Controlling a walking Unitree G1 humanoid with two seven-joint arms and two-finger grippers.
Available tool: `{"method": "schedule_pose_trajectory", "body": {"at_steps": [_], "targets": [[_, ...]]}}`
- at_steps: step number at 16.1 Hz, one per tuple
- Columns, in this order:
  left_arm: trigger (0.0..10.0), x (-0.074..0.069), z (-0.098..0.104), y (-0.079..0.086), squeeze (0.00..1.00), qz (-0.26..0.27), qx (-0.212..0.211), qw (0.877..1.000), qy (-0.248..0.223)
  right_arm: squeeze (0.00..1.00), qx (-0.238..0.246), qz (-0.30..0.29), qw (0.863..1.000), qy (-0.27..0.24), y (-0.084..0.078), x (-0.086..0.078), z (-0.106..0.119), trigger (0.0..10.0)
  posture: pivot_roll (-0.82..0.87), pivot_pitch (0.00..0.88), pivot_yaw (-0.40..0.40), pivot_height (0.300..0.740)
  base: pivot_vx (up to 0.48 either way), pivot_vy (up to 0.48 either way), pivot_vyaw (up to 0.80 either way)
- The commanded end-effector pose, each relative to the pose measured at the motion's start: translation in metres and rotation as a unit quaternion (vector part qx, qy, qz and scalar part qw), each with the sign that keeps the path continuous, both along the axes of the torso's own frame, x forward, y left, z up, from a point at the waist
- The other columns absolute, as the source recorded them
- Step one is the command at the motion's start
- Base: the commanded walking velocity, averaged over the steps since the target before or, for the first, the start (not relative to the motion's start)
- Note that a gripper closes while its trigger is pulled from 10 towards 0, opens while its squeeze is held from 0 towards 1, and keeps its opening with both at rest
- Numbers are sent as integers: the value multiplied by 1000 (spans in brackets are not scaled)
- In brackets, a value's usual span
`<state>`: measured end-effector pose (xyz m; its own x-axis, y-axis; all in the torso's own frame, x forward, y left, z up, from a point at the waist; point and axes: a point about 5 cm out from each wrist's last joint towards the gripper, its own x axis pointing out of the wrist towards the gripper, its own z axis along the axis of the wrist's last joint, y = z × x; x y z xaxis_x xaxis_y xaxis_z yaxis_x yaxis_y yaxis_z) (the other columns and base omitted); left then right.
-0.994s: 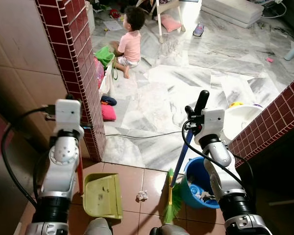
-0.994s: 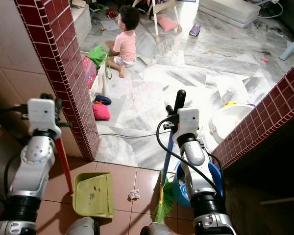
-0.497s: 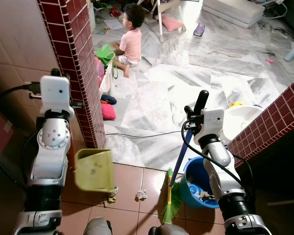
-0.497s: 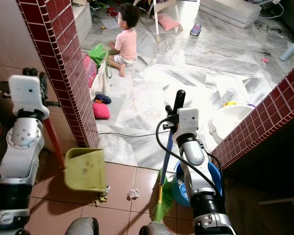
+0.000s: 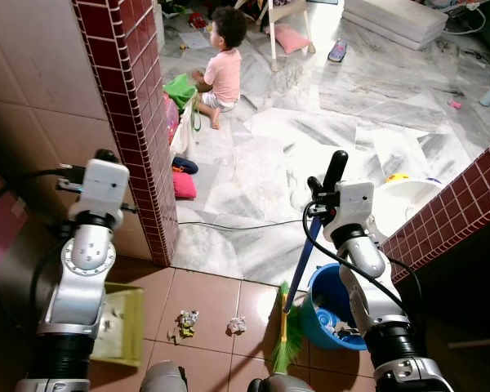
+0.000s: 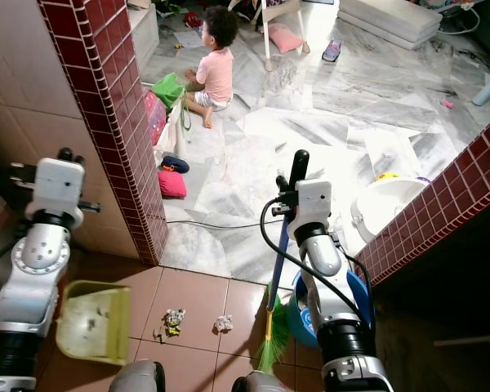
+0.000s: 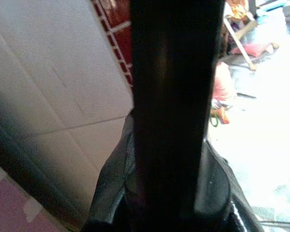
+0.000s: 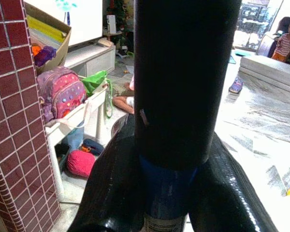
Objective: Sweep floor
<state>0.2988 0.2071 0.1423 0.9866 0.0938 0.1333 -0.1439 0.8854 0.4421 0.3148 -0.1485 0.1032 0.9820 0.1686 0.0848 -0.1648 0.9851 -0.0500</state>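
Observation:
My left gripper (image 5: 104, 163) is shut on the dark upright handle (image 7: 174, 96) of the yellow-green dustpan (image 5: 118, 322), which sits on the brown tiles at lower left. A small heap of debris (image 5: 185, 322) and a crumpled paper (image 5: 237, 325) lie to its right. Higher up on the right, my right gripper (image 5: 328, 189) is shut on the broom's handle (image 8: 183, 82), black at the top and blue below. The broom's green bristles (image 5: 284, 343) rest on the floor by the paper.
A blue bucket (image 5: 335, 306) stands beside the bristles. A red-tiled pillar (image 5: 139, 122) rises at left, and a red-tiled wall (image 5: 465, 196) at right with a white basin (image 5: 400, 196). A cable (image 5: 229, 222) crosses the marble. A child (image 5: 220, 69) sits farther off among toys.
The dustpan, on the floor a second ago, was lifted and tipped half a second ago; it now rests farther left. A heap of debris lies where it tipped. The right arm held still.

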Motion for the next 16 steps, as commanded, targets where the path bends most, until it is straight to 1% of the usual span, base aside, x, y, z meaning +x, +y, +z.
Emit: {"method": "schedule_pose_trajectory", "body": {"at_steps": [1, 3, 4, 5, 6, 7, 8, 9, 11, 12, 14, 15, 16], "targets": [[10000, 4, 7, -7, 0, -12, 11, 1000, -25, 0, -9, 1, 1000, -10, -2, 3, 7, 10000, 23, 72, -100, 740, 0, 0, 0], [10000, 9, -7, -15, 0, -14, 0, 1000, -11, 0, 13, 8, 1000, -10, 1, 5, 11, 10000, -4, 73, -93, 740, 0, 0, 0], [10000, 13, -12, -19, 0, -17, -9, 1000, -5, 0, 34, 15, 999, -8, 3, 6, 14, 10000, -17, 72, -88, 740, 0, 0, 0], [10000, 15, -13, -22, 0, -20, -11, 1000, -5, 0, 48, 25, 998, -9, 6, 7, 17, 10000, -26, 75, -86, 740, 0, 0, 0], [10000, 22, -18, -31, 0, -26, -19, 999, -3, 0, 93, 50, 994, -4, 12, 9, 23, 10000, -35, 76, -89, 740, 0, 0, 0], [10000, 24, -19, -34, 0, -28, -19, 999, -2, 0, 101, 56, 993, -3, 13, 10, 25, 10000, -42, 77, -94, 740, 0, 0, 0], [10000, 29, -21, -42, 0, -31, -29, 999, -2, 0, 106, 68, 992, -2, 15, 12, 28, 10000, -47, 75, -101, 740, 0, 0, 0], [10000, 32, -21, -46, 0, -29, -37, 999, -6, 0, 109, 76, 991, -1, 16, 12, 30, 10000, -52, 74, -102, 740, 0, 0, 0], [10000, 39, -22, -55, 0, -12, -72, 997, -16, 0, 110, 95, 989, 2, 17, 12, 33, 10000, -69, 67, -100, 740, 0, 0, 0], [10000, 41, -24, -61, 0, -17, -91, 996, -11, 0, 108, 99, 989, 3, 16, 12, 34, 10000, -77, 67, -98, 740, 0, 0, 0], [10000, 45, -24, -69, 0, -24, -103, 994, -9, 0, 114, 104, 988, 7, 13, 11, 36, 10000, -90, 65, -92, 740, 0, 0, 0], [10000, 47, -24, -71, 0, -24, -103, 994, -12, 0, 128, 110, 986, 18, 13, 10, 36, 10000, -93, 65, -91, 740, 0, 0, 0], [10000, 49, -24, -73, 0, -22, -109, 994, -12, 0, 162, 115, 979, 35, 13, 10, 35, 10000, -98, 64, -89, 740, 0, 0, 0]]}}
